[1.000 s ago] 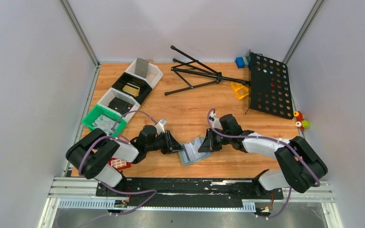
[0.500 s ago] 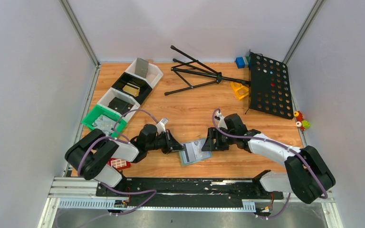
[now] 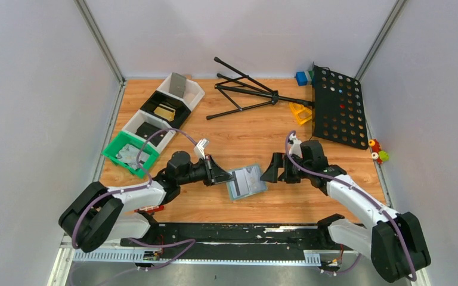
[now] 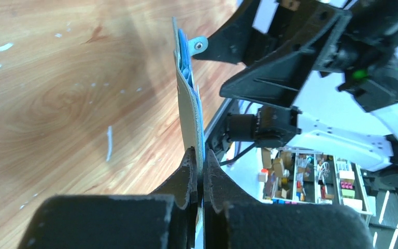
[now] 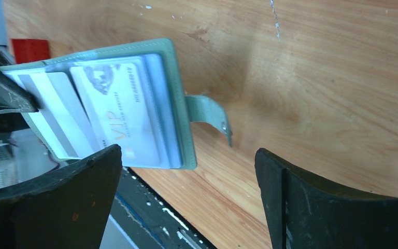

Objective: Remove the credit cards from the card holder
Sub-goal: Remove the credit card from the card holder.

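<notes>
The left gripper (image 3: pixel 222 176) pinches one edge of the holder (image 3: pixel 247 182), held above the table with the cards (image 5: pixel 116 116) not yet out of their sleeves, while the right gripper (image 3: pixel 269 170) gapes wide just beside it, probably needing next to close on one card's edge.

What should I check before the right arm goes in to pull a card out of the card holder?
1. Left gripper shut on the card holder: ok.
2. Holder's open inner face turned toward the right gripper: ok.
3. Right gripper open: ok.
4. Right gripper apart from the holder, not touching it: ok.
5. VIP card and striped card showing in the sleeves: ok.
6. A card edge sticking out far enough to pinch: cannot tell.
</notes>
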Controlling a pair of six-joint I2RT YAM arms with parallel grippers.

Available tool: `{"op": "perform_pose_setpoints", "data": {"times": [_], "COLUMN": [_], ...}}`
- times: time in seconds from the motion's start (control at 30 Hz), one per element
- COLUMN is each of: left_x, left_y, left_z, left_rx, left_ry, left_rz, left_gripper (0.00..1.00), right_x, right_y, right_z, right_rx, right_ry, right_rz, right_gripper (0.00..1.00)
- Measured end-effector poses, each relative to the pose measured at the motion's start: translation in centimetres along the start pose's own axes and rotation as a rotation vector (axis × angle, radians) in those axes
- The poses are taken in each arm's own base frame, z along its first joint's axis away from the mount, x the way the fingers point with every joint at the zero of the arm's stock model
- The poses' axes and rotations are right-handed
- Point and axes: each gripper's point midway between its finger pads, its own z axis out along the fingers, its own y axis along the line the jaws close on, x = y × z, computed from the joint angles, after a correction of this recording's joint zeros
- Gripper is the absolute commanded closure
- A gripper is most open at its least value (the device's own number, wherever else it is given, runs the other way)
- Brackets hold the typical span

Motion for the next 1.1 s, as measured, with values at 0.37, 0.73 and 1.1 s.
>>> {"op": "perform_pose_setpoints", "data": {"times": [0.37,0.73,1.1], "left_x": [-1.9,-1.8,-1.8], "left_y": [-5.1,-7.5,-8.7], "left_z": [-1.7,-2.7,-3.0], "left_rx": [0.135,0.208,0.227], "left_ry": [-0.089,-0.080,-0.064], "left_rz": [-0.019,-0.030,-0.015], "left_gripper": [1.00,1.00,1.00], "right_x": [-0.4,-2.9,-2.5], "right_y": [4.2,9.7,10.5], "right_z": [-1.9,-6.3,-6.6], "right_rx": [-0.307,-0.544,-0.594], "right_ry": [-0.048,-0.162,-0.112], "right_rz": [0.155,0.079,0.102], "right_gripper": [0.01,0.50,0.77]}}
